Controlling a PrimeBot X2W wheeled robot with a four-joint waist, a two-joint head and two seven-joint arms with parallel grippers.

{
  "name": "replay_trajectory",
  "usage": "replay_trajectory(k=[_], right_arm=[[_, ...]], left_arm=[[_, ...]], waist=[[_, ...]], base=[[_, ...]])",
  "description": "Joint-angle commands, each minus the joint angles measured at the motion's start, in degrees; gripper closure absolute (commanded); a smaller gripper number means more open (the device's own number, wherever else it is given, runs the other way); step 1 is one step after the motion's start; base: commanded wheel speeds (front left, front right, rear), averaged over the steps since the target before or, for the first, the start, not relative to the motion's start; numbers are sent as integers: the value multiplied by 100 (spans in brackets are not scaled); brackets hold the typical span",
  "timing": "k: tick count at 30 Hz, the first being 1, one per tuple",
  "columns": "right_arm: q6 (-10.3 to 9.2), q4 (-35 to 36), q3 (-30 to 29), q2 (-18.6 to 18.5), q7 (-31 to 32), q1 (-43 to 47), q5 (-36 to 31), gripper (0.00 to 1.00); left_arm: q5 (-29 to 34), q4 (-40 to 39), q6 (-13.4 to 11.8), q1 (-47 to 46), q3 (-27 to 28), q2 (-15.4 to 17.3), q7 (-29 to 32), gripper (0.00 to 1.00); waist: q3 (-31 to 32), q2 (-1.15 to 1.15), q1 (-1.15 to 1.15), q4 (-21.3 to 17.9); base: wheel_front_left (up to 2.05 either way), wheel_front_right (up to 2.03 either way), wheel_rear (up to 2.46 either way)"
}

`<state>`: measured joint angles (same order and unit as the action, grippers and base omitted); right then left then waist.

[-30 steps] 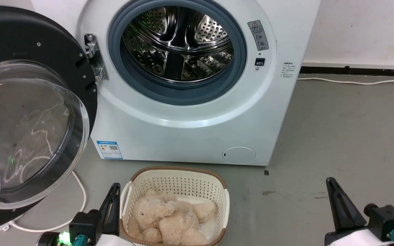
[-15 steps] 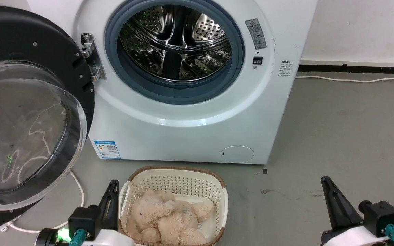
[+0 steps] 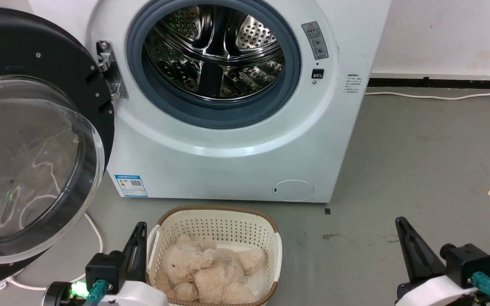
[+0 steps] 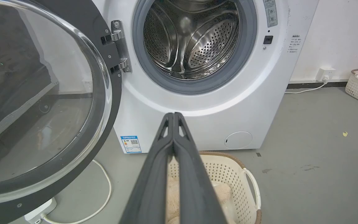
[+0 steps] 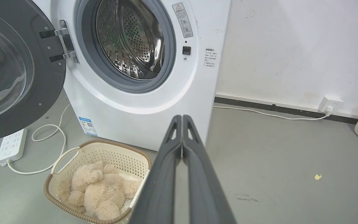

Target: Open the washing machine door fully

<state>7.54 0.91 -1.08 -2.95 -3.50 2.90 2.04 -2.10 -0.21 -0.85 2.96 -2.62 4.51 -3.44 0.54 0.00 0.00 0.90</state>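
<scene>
Cream basket [image 3: 228,231] holds a plush bear [image 3: 204,270] on grey floor [image 3: 419,148]

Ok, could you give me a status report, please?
Left gripper shut, empty. Right gripper shut, empty. Washing machine door wide open. Basket on floor ahead.

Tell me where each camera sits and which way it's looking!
Head view: on the head, looking forward and down at the washing machine, its open washing machine door and the basket; left gripper and right gripper poke up at the bottom.
Left wrist view: on the left wrist, facing the drum along its shut fingers.
Right wrist view: on the right wrist, facing the machine and wall slantwise, along its shut fingers.
Shared: both wrist views show the door, basket and plush bear.
</scene>
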Motion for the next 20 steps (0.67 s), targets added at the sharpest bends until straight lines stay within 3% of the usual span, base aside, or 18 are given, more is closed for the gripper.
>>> replay_trajectory(k=[1,20], right_arm=[[-4,-15,23,6,46,-106,-36,100],[-5,-70,85,7,268,-240,-159,100]], left_arm=[[48,7,10,-130,49,-24,42,100],[167,18,65,-251,204,-126,263,100]], waist=[[-3,0,0,-5],[-40,0,0,-67]], base=[[0,0,0],[0,0,0]])
